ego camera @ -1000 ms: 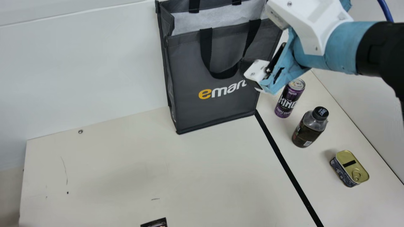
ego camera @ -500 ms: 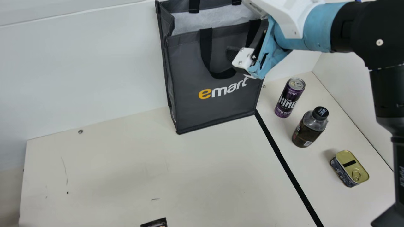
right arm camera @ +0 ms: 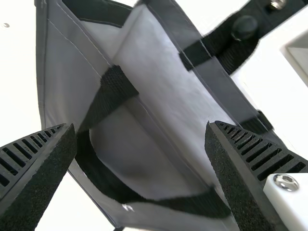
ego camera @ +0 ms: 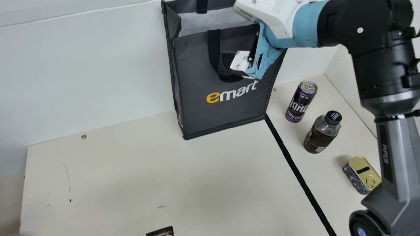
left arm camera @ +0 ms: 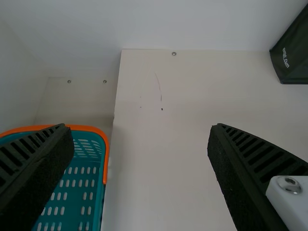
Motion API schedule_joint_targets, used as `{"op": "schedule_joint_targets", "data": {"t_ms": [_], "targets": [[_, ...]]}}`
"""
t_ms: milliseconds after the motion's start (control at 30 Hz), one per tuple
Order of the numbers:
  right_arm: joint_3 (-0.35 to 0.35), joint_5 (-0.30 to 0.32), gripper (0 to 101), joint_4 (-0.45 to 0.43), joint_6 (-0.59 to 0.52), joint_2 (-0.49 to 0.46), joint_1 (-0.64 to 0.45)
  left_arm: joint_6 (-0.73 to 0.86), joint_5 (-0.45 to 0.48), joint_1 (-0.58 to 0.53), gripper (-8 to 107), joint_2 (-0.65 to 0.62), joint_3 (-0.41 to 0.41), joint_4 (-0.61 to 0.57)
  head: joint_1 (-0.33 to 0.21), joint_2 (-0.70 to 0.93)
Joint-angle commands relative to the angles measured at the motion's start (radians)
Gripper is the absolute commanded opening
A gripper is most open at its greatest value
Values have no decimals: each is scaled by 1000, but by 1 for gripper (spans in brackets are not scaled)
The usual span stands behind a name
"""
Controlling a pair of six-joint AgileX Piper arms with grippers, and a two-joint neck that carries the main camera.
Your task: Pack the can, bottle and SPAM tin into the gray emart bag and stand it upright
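Hovering up top, main view: right gripper (ego camera: 242, 62), pretty wide, by emart bag (ego camera: 213, 114)
Left gripper (left arm camera: 140, 129): wide too
Right side: can (ego camera: 297, 109), bottle (ego camera: 320, 136), SPAM tin (ego camera: 360, 173)

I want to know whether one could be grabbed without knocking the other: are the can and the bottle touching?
Apart: the main view shows bare table between the can and the bottle.
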Motion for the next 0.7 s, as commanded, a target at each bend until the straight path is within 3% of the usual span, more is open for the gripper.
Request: {"op": "schedule_joint_targets", "data": {"t_ms": [0, 567, 667], "targets": [[-2, 1, 95, 20, -17, 13, 1, 0, 0, 0, 90, 0, 0, 0, -21, -2], [44, 1, 95, 140, -76, 94, 18, 0, 0, 0, 90, 0, 0, 0, -21, -2], [48, 1, 75, 147, -81, 105, 18, 0, 0, 0, 90, 0, 0, 0, -21, -2]]}}
